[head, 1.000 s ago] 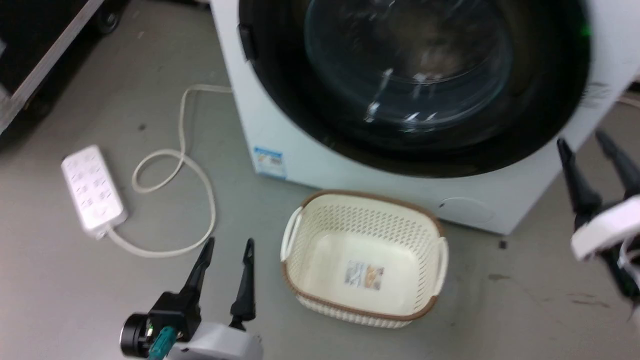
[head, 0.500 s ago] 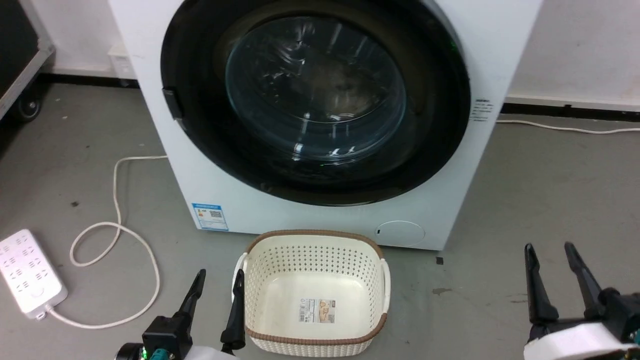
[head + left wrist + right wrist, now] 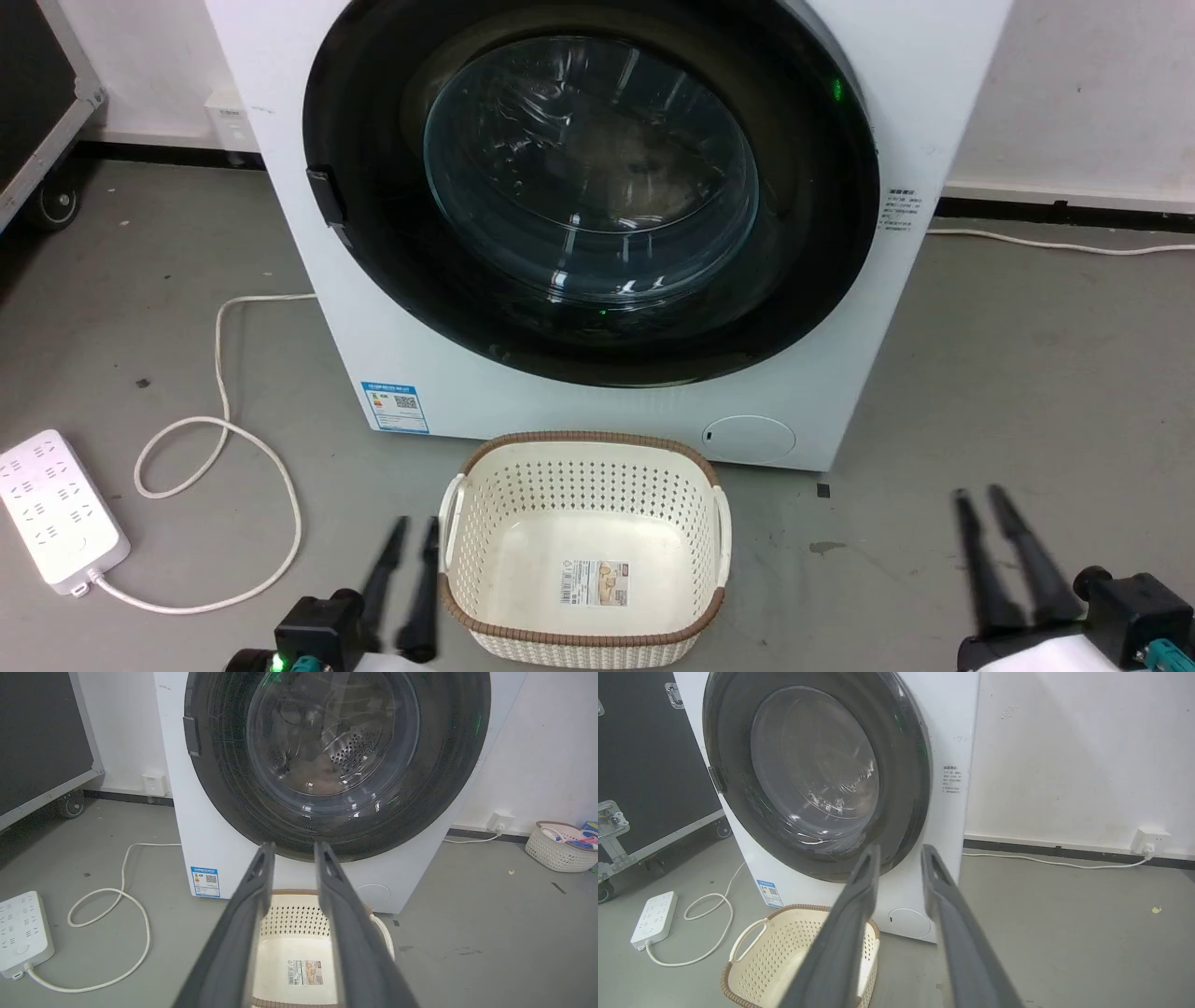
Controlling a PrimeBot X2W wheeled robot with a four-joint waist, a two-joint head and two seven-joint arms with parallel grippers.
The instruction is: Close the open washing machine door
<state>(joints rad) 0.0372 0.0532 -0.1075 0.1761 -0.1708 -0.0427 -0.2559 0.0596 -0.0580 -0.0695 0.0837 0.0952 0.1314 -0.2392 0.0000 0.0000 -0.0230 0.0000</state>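
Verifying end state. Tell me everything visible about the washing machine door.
The washing machine door is a round panel: wide glossy black plastic rim around a bulging clear glass bowl, with a small black tab on its left edge. It looks shut, flush against the white machine front. Perforated steel drum shows through the glass. Nothing touches it.

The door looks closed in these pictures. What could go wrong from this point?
1. The washing machine door appears flush with the front, but the latch cannot be seen. If it did not catch, the door might spring open.
2. The basket stands directly before the machine, close beside the left gripper. A forward move could knock it.
3. The power strip and its cable lie on the floor at the left. The wheels might catch them.
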